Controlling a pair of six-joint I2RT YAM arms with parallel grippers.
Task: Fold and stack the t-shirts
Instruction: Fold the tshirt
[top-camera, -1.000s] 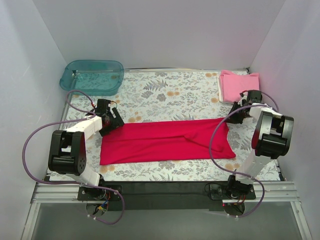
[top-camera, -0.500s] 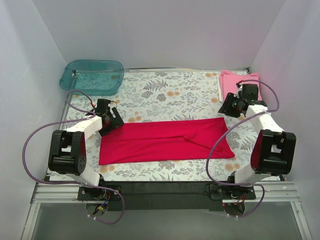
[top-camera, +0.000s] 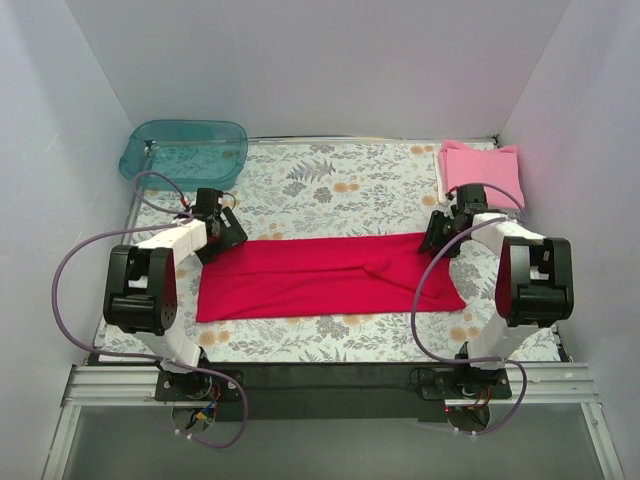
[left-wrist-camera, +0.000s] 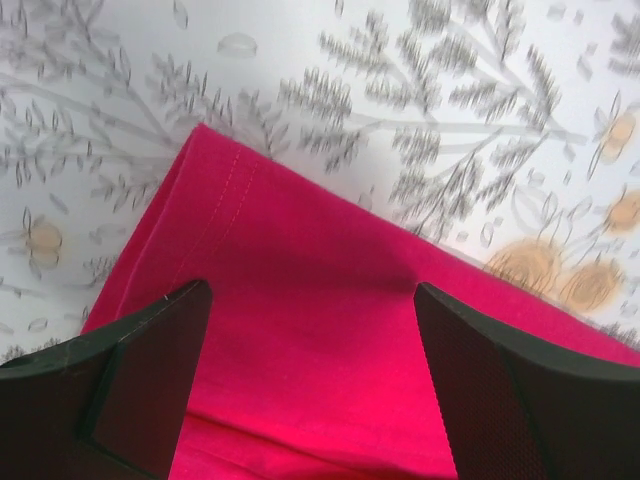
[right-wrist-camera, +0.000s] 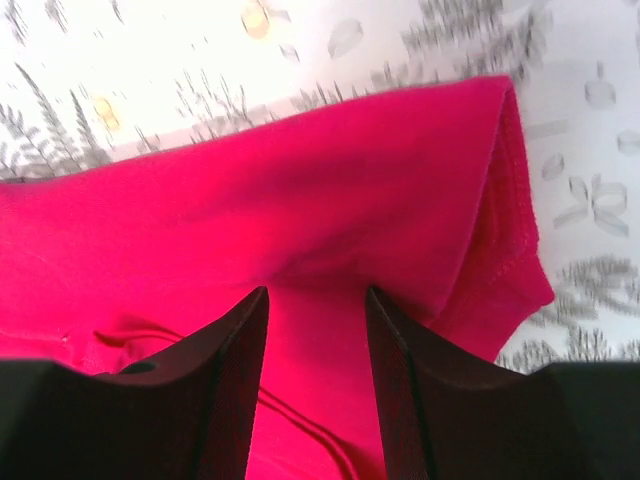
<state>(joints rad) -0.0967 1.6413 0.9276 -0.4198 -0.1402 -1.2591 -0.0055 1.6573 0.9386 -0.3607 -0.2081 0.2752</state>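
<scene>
The crimson red t-shirt (top-camera: 330, 275) lies folded into a long strip across the middle of the table. My left gripper (top-camera: 230, 236) is over its far left corner with its jaws wide open. In the left wrist view the red cloth (left-wrist-camera: 300, 290) fills the gap between the fingers (left-wrist-camera: 150, 370). My right gripper (top-camera: 438, 238) is over the far right corner, jaws open with a narrower gap, the tips down on the red cloth (right-wrist-camera: 330, 190). The light pink t-shirt (top-camera: 480, 172) lies folded at the back right corner.
A teal translucent tub (top-camera: 185, 152) stands at the back left corner. The table has a floral cloth (top-camera: 330, 190), with white walls on three sides. Purple cables loop from both arms near the shirt's ends.
My right gripper has swung from beside the pink shirt to the red shirt's far right corner. My left gripper has edged a little farther back over the left corner.
</scene>
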